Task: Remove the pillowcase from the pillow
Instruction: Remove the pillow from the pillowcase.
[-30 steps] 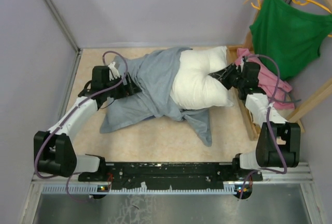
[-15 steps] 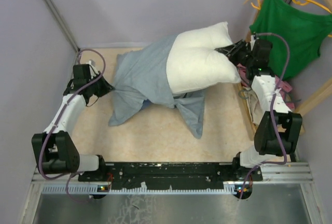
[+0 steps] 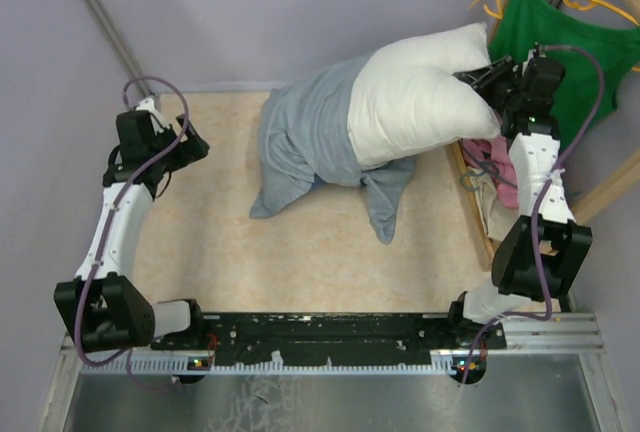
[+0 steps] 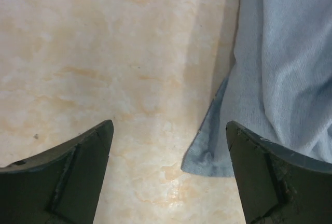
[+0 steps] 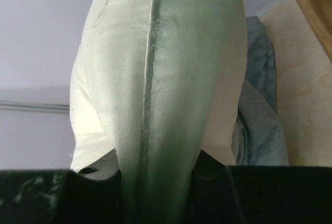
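The plump white pillow is lifted at the back right, with my right gripper shut on its right end. In the right wrist view the pillow's seam runs down into the right gripper, pinched between both fingers. The grey-blue pillowcase still covers the pillow's left end and trails down onto the table. My left gripper is open at the far left, apart from the cloth. Seen from the left wrist, the left gripper holds nothing, and a pillowcase corner lies by the right finger.
A green tank top hangs on a wooden rack at the back right. A pink garment lies in a wooden tray under the right arm. Grey walls close in the left and back sides.
The right arm has raised the pillow and carried it toward the back right, dragging the pillowcase along. The left gripper closed on the cloth's left edge, then let go and drew back left.
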